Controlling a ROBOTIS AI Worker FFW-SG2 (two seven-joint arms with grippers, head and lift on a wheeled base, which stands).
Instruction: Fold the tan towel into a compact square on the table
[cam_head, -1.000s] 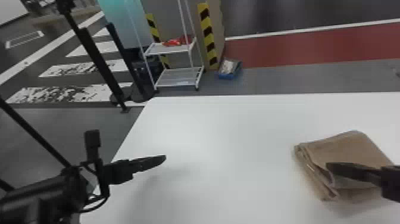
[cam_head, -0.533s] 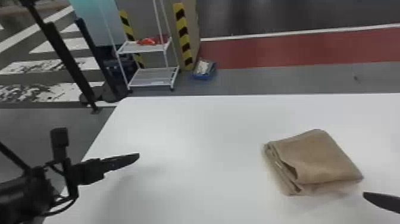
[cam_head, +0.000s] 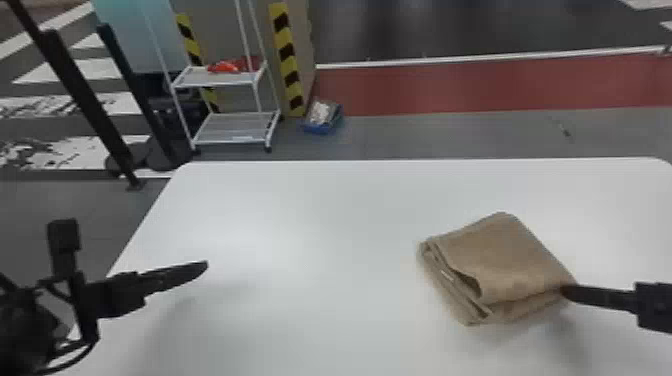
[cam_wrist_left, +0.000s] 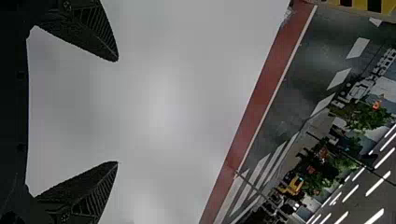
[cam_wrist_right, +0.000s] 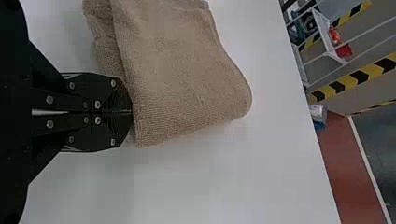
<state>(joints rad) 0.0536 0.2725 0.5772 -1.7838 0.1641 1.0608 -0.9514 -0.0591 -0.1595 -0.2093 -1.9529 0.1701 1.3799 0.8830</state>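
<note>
The tan towel (cam_head: 505, 260) lies folded into a thick, roughly square packet on the right part of the white table, its layered edges showing on the left side. At its near right corner is my right gripper (cam_head: 567, 291), tips against the towel's edge. The right wrist view has that right gripper (cam_wrist_right: 130, 112) with its fingers shut together beside the towel (cam_wrist_right: 182, 74); no cloth can be made out between them. My left gripper (cam_head: 204, 265) is parked over the table's left side, away from the towel. In the left wrist view the left gripper (cam_wrist_left: 117, 112) stands wide open, holding nothing.
The white table (cam_head: 320, 225) has its far edge beyond the towel and its left edge near my left arm. On the floor behind stand a white shelf cart (cam_head: 235, 127), a blue box (cam_head: 322, 117) and black posts at the left.
The head view has shifted. My right gripper was over the towel, then drew off to its right, and now is back at the near right corner. The left gripper shows no clear change.
</note>
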